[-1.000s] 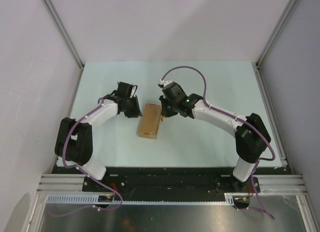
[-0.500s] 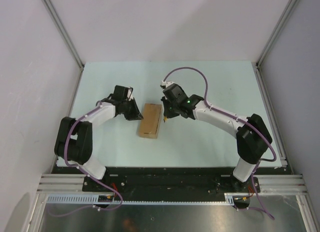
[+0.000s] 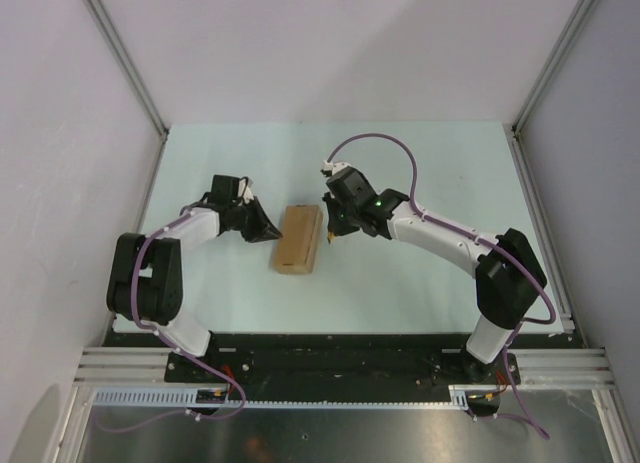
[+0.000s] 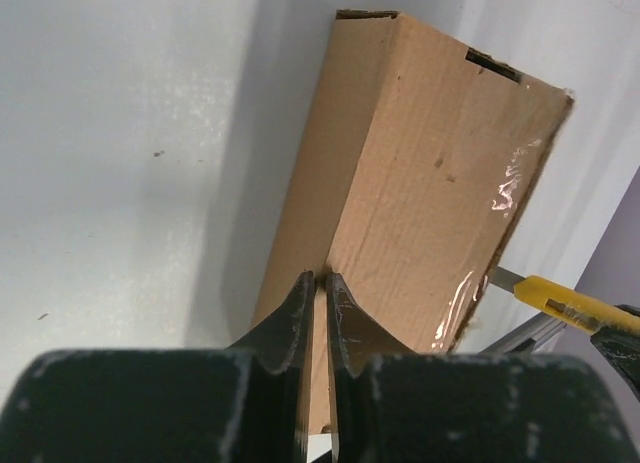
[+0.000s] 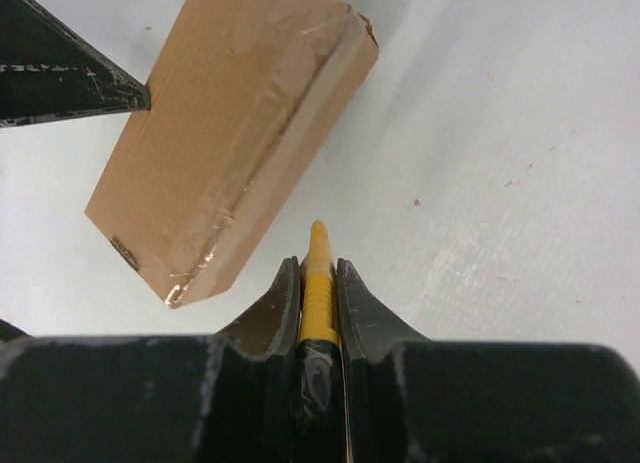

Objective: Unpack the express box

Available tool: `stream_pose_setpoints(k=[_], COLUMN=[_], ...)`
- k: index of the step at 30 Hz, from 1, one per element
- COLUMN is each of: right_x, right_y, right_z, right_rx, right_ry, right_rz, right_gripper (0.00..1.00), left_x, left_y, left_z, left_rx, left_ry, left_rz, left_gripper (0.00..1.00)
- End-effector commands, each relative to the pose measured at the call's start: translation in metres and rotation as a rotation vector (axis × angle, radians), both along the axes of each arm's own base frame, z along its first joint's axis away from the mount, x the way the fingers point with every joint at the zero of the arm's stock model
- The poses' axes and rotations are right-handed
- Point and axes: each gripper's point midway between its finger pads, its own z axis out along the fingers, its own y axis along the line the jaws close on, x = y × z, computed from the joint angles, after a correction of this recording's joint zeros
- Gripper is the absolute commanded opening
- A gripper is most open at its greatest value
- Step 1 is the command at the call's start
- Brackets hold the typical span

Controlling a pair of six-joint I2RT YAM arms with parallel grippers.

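Note:
The express box [image 3: 299,239] is a flat brown taped carton lying closed on the table between both arms. My left gripper [image 3: 270,229] is shut and empty, its tips touching the box's left long side; in the left wrist view the fingertips [image 4: 303,288] meet the box [image 4: 430,173] at its upper edge. My right gripper [image 3: 331,233] is shut on the yellow-black utility knife [image 5: 318,268], held just off the box's right side. In the right wrist view the knife tip points at the table beside the box [image 5: 230,133], not touching it.
The pale green table [image 3: 420,173] is ringed by grey walls and metal frame posts [image 3: 122,53]. The knife's yellow tip [image 4: 560,298] shows past the box's far edge in the left wrist view. The left finger [image 5: 70,78] shows beside the box in the right wrist view.
My left wrist has tilted, its fingers now pointing right at the box's side. The right arm and the box have barely moved.

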Motion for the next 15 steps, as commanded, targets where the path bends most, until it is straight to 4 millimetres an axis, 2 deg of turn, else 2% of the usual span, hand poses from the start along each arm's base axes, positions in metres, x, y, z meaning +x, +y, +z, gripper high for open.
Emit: stream_pose_setpoints(k=[1, 9, 15], right_x=[0.0, 0.002, 0.003], right_y=[0.007, 0.019, 0.038], right_z=[0.018, -0.002, -0.02], right_rx=[0.046, 0.037, 0.063], right_ry=[-0.04, -0.022, -0.003], right_rz=[-0.003, 0.017, 0.048], right_gripper=[0.0, 0.0, 0.0], left_x=[-0.024, -0.03, -0.032], left_y=[0.021, 0.02, 0.022], left_z=[-0.027, -0.039, -0.042], left_rx=[0.082, 0.079, 0.089], left_ry=[0.104, 0.148, 0.16], left_rz=[0.03, 0.029, 0.039], left_gripper=[0.09, 0.08, 0.08])
